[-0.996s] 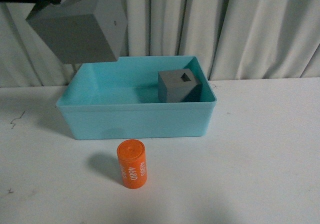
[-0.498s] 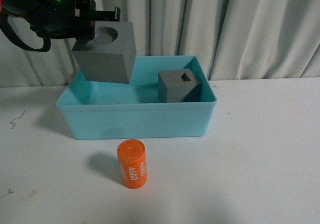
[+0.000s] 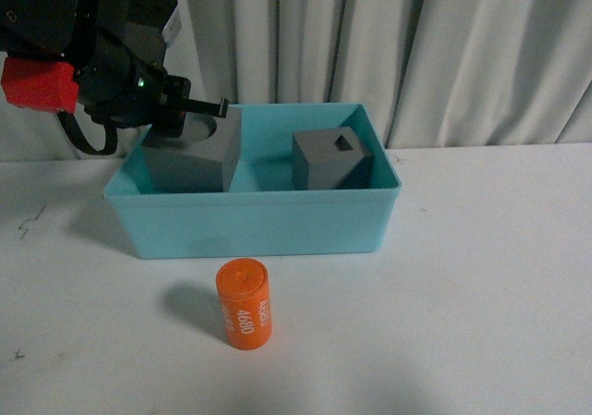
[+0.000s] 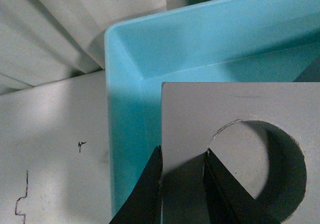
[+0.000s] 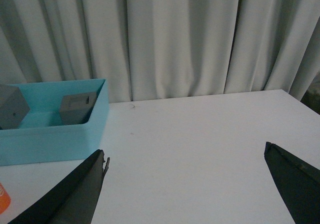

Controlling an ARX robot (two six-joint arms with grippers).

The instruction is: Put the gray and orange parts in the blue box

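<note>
The blue box (image 3: pixel 250 213) stands at the middle back of the white table. My left gripper (image 3: pixel 190 117) is shut on the gray cube with the round recess (image 3: pixel 190 161), holding it low inside the box's left half. In the left wrist view the fingers of the left gripper (image 4: pixel 183 149) pinch the cube's (image 4: pixel 250 109) wall between outer face and recess, beside the box's wall (image 4: pixel 200 39). The gray cube with the triangular recess (image 3: pixel 330 159) sits in the box's right half. An orange cylinder (image 3: pixel 244 304) stands in front of the box. My right gripper (image 5: pixel 185 150) hangs open over bare table.
White curtains (image 3: pixel 416 45) hang right behind the box. The table (image 3: pixel 481 295) stretches right of the box. A red block (image 3: pixel 37 82) is fixed on the left arm. From the right wrist view, the box (image 5: pixel 50 141) and both cubes lie off to one side.
The left gripper has carried the round-recess cube down from high at the upper left into the box's left half. The other cube and the orange cylinder have not moved.
</note>
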